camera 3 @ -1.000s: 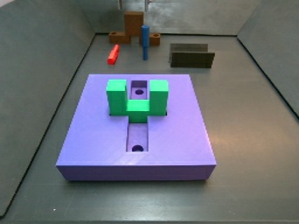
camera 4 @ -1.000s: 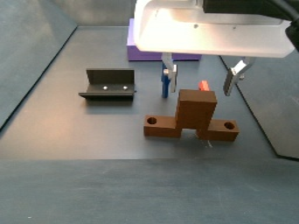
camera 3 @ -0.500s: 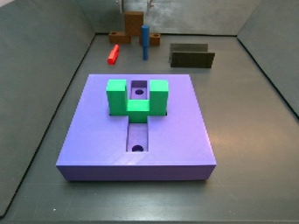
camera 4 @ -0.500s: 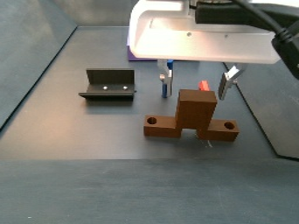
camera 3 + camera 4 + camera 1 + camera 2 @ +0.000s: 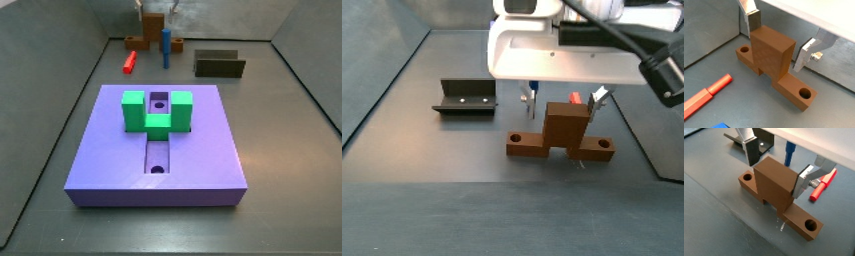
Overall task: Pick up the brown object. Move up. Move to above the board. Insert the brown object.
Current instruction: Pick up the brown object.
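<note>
Brown object [image 5: 773, 59] rests on the surface beneath the gripper [image 5: 777, 37], fingers [image 5: 806, 52] apart astride its upright block. It looks rigid, light; grip that block's flat sides.

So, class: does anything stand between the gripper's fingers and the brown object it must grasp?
Nothing visible does. The gripper straddles the brown object, one finger on either side of its upright block, jaws open, with only air in the gaps.

Pincer [image 5: 777, 37] raised above floor, pointing down, jaws apart, fingers [image 5: 805, 182] not clamped yet.
</note>
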Available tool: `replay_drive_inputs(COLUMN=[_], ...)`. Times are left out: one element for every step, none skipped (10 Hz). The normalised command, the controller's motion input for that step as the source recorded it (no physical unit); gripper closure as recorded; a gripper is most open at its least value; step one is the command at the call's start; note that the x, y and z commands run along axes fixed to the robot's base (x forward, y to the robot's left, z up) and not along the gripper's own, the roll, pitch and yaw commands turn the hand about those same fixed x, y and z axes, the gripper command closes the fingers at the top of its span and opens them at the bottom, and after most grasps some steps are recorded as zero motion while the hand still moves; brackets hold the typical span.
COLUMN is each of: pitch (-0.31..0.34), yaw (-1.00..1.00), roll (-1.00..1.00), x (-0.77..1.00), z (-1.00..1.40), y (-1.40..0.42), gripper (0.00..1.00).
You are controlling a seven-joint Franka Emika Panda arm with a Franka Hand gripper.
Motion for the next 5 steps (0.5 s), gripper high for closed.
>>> replay_drive_inputs(pitch=[-0.076,-0.069,-0.046,-0.06,-0.067], yaw=[0.0,0.0,0.0,0.0,0.02], roll=[-0.16,-0.13,-0.11,-0.11,-0.12], x=[0.06,0.0,0.0,0.0,0.0], z=[-0.31,-0.29,-0.27,-0.26,-0.23], y=[0.03,0.09,0.13,0.17,0.11], gripper=[0.0,0.0,0.0,0.0,0.0])
